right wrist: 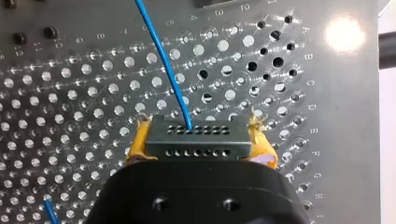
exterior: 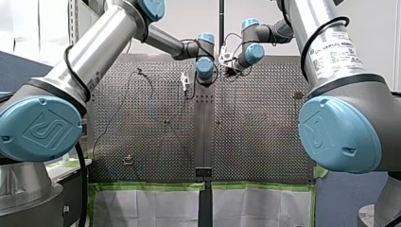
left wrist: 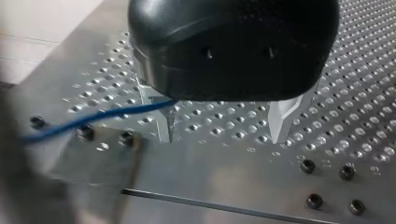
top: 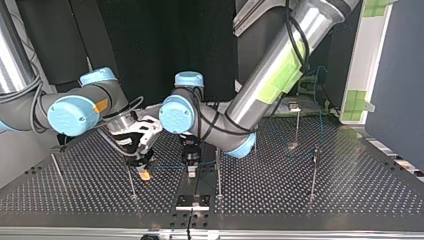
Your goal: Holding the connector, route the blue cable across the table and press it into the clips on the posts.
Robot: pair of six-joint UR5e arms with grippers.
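Right gripper (right wrist: 200, 136) closest to the lens, yellow pads (right wrist: 138, 144) pinching a grey connector (right wrist: 196, 140) by its two short ends (two rows of small holes facing out). Blue cable (right wrist: 163, 56) leaving the connector's upper row and running away over the perforated table (right wrist: 70, 93).

Seen from across the table, left gripper (top: 192, 167) just beside the connector and low over the table. Cable strung roughly level from the connector toward it. Metal fingers (left wrist: 285, 114) of that gripper spread wide, gripping nothing. Cable passing close by one finger, then out of sight under the gripper's body; touching or not, impossible to tell.

Thin post (top: 131, 182) right next to the connector, another (top: 218, 172) just past the left gripper, and more posts well apart from the connector.

Judged progress: early to middle.
- Done: connector firmly in hand, cable drawn out over the table.
- Left: pressing the cable into the clips. None visibly seated near the connector, and clips farther from it too small to read.

Likely next need: guiding the span toward the post nearest the connector.
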